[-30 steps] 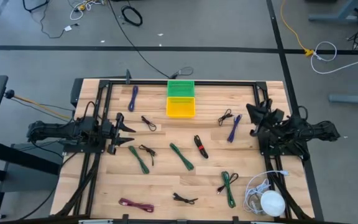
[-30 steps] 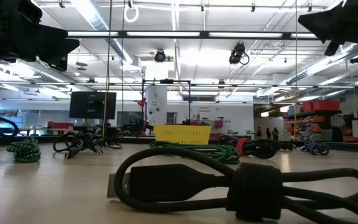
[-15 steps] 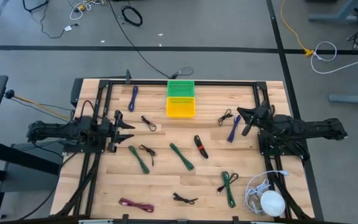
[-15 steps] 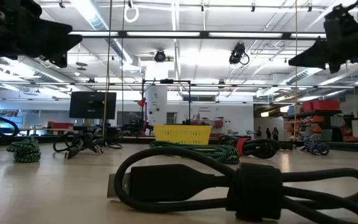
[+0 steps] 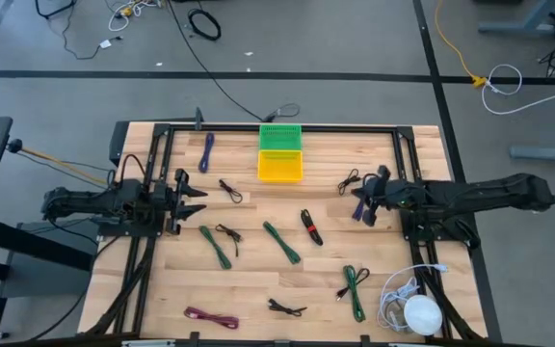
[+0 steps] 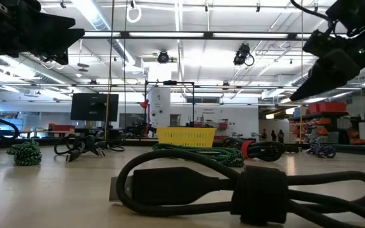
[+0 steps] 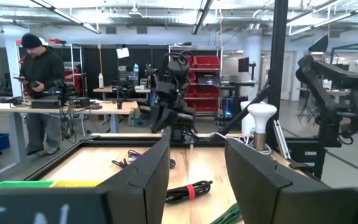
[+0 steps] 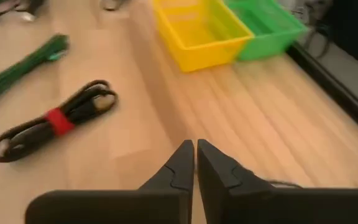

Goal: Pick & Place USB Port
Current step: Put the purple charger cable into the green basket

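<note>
Several bundled USB cables lie flat on the wooden table: a black one with a red tie (image 5: 310, 226) (image 8: 55, 121), green ones (image 5: 281, 241) (image 5: 216, 247), and a purple one (image 5: 364, 193) at the right. My right gripper (image 5: 356, 202) (image 8: 195, 144) is shut. It hovers slanting down above the bare wood beside the purple cable and touches nothing. My left gripper (image 5: 198, 200) (image 7: 197, 168) stands open above the table's left side, with nothing between its fingers.
A yellow bin (image 5: 279, 166) and a green bin (image 5: 279, 137) stand side by side at the far middle. More cables lie near the front edge (image 5: 285, 307) (image 5: 210, 318) (image 5: 355, 289). A white lamp bulb with a cord (image 5: 420, 313) sits at the near right corner. A person stands in the room beyond.
My right gripper has swung out from its base toward the table's middle, tipped from pointing upward to slanting down, and sunk a long way. It has stayed shut. My left gripper has tipped up slightly in place.
</note>
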Tool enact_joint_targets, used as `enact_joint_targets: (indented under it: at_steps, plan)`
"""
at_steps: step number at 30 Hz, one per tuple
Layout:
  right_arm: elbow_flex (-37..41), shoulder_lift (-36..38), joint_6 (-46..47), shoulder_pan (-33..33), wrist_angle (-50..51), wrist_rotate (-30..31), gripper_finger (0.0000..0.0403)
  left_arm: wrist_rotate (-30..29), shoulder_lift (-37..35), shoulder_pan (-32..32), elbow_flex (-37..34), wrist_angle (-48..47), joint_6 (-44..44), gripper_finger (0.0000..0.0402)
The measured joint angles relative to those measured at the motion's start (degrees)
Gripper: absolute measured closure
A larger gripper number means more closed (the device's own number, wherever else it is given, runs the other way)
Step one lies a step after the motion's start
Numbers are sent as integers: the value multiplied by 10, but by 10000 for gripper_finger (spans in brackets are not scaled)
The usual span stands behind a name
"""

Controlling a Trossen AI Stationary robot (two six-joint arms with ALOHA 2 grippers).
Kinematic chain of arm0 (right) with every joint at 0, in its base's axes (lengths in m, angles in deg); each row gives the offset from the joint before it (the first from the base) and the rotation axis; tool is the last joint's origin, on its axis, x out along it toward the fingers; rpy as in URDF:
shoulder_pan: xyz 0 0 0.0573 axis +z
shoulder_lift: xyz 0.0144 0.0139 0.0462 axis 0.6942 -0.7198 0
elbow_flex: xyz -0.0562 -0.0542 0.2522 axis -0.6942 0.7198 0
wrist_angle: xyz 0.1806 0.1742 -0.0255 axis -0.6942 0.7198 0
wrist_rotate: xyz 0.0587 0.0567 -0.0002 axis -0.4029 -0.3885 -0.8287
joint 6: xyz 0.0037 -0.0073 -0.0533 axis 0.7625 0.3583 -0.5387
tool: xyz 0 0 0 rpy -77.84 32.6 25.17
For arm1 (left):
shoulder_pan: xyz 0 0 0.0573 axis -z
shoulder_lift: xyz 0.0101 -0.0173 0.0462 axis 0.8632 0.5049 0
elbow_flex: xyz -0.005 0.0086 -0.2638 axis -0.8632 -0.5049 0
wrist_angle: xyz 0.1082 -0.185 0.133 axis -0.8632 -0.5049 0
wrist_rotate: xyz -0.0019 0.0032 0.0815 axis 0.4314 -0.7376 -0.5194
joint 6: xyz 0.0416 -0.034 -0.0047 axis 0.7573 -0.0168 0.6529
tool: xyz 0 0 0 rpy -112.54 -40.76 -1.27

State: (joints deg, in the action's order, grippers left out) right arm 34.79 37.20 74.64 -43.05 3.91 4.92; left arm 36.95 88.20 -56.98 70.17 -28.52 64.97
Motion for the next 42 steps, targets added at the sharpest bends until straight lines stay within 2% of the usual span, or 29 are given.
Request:
enact_joint_targets:
  at_steps: [4, 9, 13, 16, 22, 27, 35, 42]
  plan:
    - [-1, -21, 36, -2, -50, -2, 395, 0, 0, 0, 0, 1, 0, 241]
    - [-1, -40, 179, -7, 20, -35, 389, 0, 0, 0, 0, 1, 0, 241]
    - [-1, -63, 232, -7, 44, -45, 345, -1, 0, 0, 0, 1, 0, 241]
    - [-1, -82, 249, -7, 46, -74, 299, -1, 0, 0, 0, 1, 0, 241]
    - [-1, -109, 297, -7, 51, -92, 201, -2, 0, 0, 0, 1, 0, 241]
    - [-1, -127, 339, -8, 55, -95, 154, -2, 0, 0, 0, 1, 0, 241]
    - [0, -132, 432, -29, 148, -81, 156, -2, 0, 0, 0, 0, 0, 241]
    - [0, -135, 475, -41, 148, -81, 158, -2, 0, 0, 0, 0, 0, 241]
